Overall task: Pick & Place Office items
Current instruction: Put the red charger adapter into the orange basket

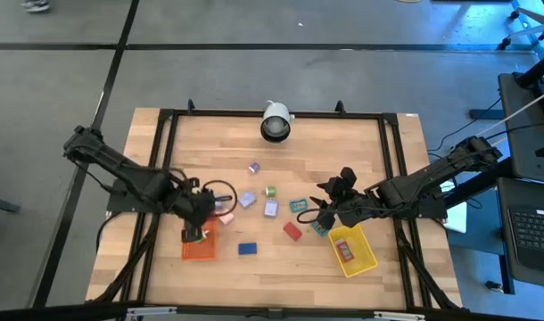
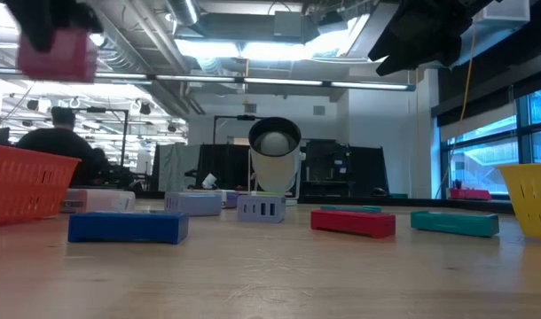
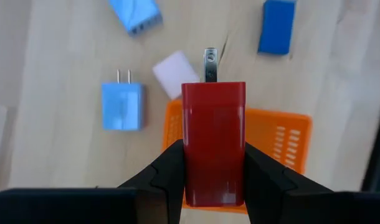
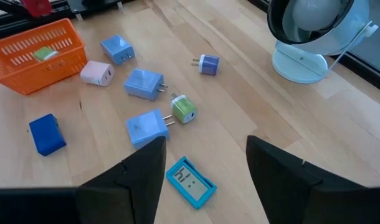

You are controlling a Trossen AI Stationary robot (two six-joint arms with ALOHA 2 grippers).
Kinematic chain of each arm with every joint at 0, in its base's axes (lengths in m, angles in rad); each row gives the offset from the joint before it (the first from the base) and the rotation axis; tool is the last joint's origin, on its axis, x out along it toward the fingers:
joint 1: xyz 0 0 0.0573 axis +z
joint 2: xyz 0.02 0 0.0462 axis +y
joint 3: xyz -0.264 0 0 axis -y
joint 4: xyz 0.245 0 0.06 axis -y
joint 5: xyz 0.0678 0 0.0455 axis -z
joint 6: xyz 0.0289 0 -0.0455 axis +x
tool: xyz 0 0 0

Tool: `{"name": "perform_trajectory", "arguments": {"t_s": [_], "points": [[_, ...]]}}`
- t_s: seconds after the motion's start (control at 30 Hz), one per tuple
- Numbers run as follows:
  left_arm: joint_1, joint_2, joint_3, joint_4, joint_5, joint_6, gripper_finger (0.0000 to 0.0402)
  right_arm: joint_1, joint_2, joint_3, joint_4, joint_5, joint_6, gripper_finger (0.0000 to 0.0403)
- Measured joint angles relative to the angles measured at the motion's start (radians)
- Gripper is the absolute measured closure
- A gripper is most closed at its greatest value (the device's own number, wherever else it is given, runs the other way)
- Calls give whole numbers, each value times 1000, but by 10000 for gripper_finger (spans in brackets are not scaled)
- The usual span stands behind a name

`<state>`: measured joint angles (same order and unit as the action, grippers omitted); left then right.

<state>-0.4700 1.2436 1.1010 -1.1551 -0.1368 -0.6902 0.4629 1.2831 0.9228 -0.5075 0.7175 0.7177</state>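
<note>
Gripping a red charger (image 3: 213, 140) in clenched jaws, prong pointing forward, left gripper (image 3: 213, 180) poised above the orange tray (image 3: 283, 134). Nothing printed on the red body (plain on every face shown). Right gripper (image 4: 205, 165) held over mid-worktop (image 4: 252, 93), jaws released and empty, well above a teal flat piece (image 4: 190, 181) bearing dark marks too small to read. Scattered nearby: three light-blue plugs (image 4: 143, 83), a pink one (image 4: 96, 73), a green-and-white one (image 4: 184, 107), a lilac one (image 4: 209, 63), a dark blue block (image 4: 47, 133). One green piece (image 4: 45, 54) already in the orange tray. Yellow tray (image 1: 352, 250) beside the right arm.
</note>
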Motion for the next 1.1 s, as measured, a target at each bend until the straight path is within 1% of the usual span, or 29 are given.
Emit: {"name": "perform_trajectory", "arguments": {"t_s": [0.13, 0.27, 0.57, 0.77, 1.1], "points": [[-28, 15, -59, 37, 5, -32, 286, 0, 0, 0, 4, -1, 0, 179], [-48, 15, -93, 93, 21, -46, 286, 0, 0, 0, 6, -4, 1, 179], [-84, 15, -188, 147, 54, -130, 286, 0, 0, 0, 6, -10, 3, 179], [-86, 15, -259, 198, 93, -165, 286, 0, 0, 0, 16, -16, 3, 179], [-84, 15, -328, 201, 90, -175, 286, 0, 0, 0, 36, -27, -1, 179]]}}
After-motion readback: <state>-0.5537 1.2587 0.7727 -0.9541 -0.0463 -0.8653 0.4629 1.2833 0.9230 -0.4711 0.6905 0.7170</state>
